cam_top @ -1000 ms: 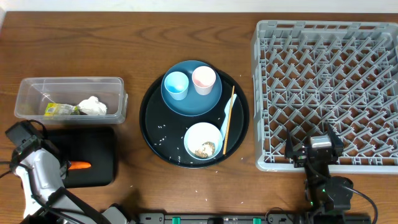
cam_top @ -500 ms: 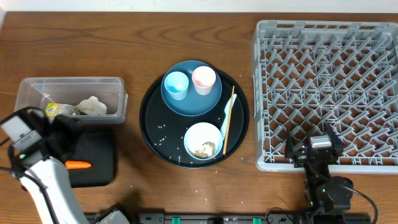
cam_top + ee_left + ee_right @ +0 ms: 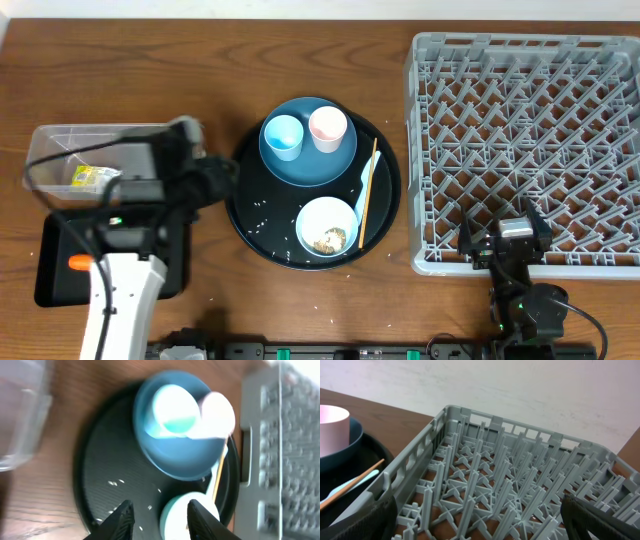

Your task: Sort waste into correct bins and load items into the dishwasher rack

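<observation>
At the left rim of the round black tray, my left gripper hangs with its fingers spread apart and nothing between them, while its wrist camera looks down on the dishes. The dark blue plate sits at the back of that tray, carrying the light-blue cup and the pink cup side by side. In front of it stands the white bowl with brownish food scraps inside, and a few rice grains lie loose on the tray. The light-blue spoon and the chopstick lie together along its right side. Farther left, the yellow-green wrapper rests in the clear tub and the carrot lies on the black rectangular tray; my arm covers much of both. My right gripper sits at the near edge of the grey rack, released wide and holding nothing.
</observation>
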Tool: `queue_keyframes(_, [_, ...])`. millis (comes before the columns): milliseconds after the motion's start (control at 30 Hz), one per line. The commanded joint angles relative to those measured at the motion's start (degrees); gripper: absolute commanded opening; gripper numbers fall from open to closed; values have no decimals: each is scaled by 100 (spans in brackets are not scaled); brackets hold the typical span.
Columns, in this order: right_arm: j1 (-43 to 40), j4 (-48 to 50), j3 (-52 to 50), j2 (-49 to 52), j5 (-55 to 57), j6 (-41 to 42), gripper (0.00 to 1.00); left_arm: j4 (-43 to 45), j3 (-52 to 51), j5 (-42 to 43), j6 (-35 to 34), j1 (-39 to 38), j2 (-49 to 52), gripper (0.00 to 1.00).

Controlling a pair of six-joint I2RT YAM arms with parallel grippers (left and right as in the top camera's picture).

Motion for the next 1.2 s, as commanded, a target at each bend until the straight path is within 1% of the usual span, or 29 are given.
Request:
queue_keyframes(0, [-35, -20, -9, -24, 15, -31, 99, -90, 168, -1058, 127, -802, 85, 37])
queue_keyframes(67, [-35, -20, -9, -24, 15, -31, 99, -92, 177, -1333, 125, -1224, 190, 37])
queue_keyframes(167, [-35, -20, -9, -24, 15, -31, 99, -264, 326, -1392, 103, -1683, 514, 41])
queue_keyframes(233, [-35, -20, -9, -24, 15, -31, 99, -485, 514, -1390, 105, -1810, 774, 41])
queue_keyframes(433, [-35, -20, -9, -24, 15, -31, 99, -1436, 1550, -1388, 131, -2081, 1864, 41])
queue_keyframes(500, [-35, -20, -9, -24, 15, -31, 99, -1530, 1727, -1388, 131, -2208, 2055, 41])
queue_keyframes(733, [-35, -20, -9, -24, 15, -31, 99, -1764, 1744, -1388, 127, -2846, 2481, 41])
queue_keyframes(1000, [-35, -20, -9, -24, 15, -31, 99, -1827, 1670, -1388, 105, -3593, 3117, 42])
queue_keyframes(1067, [-35, -20, -9, -24, 15, -31, 99, -1818, 1670, -1394, 107, -3703, 3289, 46])
queue_keyframes(1167, [-35, -20, -9, -24, 15, -31, 99, -1792, 1670, -1392, 105, -3753, 3547, 46])
